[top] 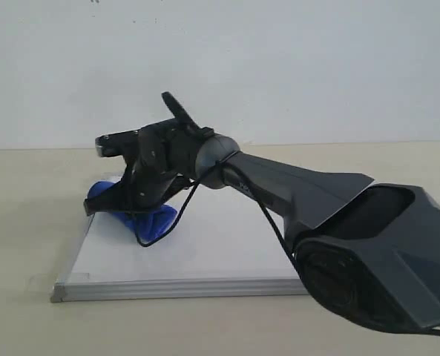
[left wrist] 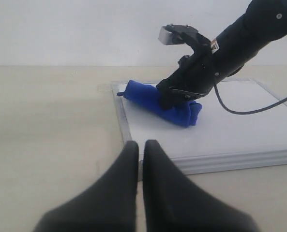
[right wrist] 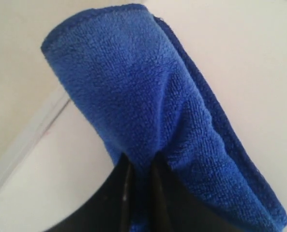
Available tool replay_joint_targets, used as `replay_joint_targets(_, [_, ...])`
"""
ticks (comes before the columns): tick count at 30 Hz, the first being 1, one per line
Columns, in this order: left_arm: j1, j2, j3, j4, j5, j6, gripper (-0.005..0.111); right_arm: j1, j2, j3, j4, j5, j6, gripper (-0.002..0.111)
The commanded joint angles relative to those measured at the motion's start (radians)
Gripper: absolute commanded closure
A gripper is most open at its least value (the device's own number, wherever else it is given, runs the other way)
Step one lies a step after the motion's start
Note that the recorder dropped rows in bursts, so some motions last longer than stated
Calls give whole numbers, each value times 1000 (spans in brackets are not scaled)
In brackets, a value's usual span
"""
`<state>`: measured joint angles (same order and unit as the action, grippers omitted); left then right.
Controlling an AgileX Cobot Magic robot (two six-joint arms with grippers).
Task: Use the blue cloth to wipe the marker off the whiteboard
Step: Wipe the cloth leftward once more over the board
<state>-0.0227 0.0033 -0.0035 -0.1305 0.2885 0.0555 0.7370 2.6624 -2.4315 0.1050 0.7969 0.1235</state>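
Note:
The whiteboard [top: 205, 252] lies flat on the tabletop, silver-framed. The blue cloth [top: 147, 220] rests bunched on the board's far left part, near its left edge. My right gripper [top: 119, 204] reaches across from the right and is shut on the cloth, pressing it down onto the board; a fold of blue plush [right wrist: 148, 111] is pinched between its fingers. My left gripper [left wrist: 140, 145] hovers well above the table near the board's corner [left wrist: 155, 166], jaws shut with nothing between them. No red marker line shows on the visible board surface [left wrist: 249, 121].
A beige tabletop [top: 27, 222] surrounds the board, with a pale wall behind. A black cable [top: 275, 230] loops from the right arm [top: 353, 222] over the board. The right arm's bulky body covers the board's right side.

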Motion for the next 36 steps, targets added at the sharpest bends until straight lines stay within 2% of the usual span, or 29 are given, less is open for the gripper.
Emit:
replay_joint_targets(1, [1,-3,4,-1,-3,5,103,1,0,-3,63,29,-61,109])
replay_joint_targets(6, [1,-3,4,-1,-3,5,103,39,0,-3,82,92,-297,109])
replay_joint_targets(10, [1,-3,4,-1,-3,5,103,23,0,-3,-17,117,-262,109])
replay_joint_targets(14, [1,-3,4,-1,-3,5,103,5,0,-3,-15,152,-159,109])
replay_joint_targets(20, [1,-3,4,-1,-3,5,103,31,0,-3,-6,287,-320,109])
replay_joint_targets(25, [1,-3,4,-1,-3,5,103,20,0,-3,-61,419,-308,109])
replay_joint_targets(36, [1,-3,4,-1,-3,5,103,1,-79,-3,-134,424,-283,109])
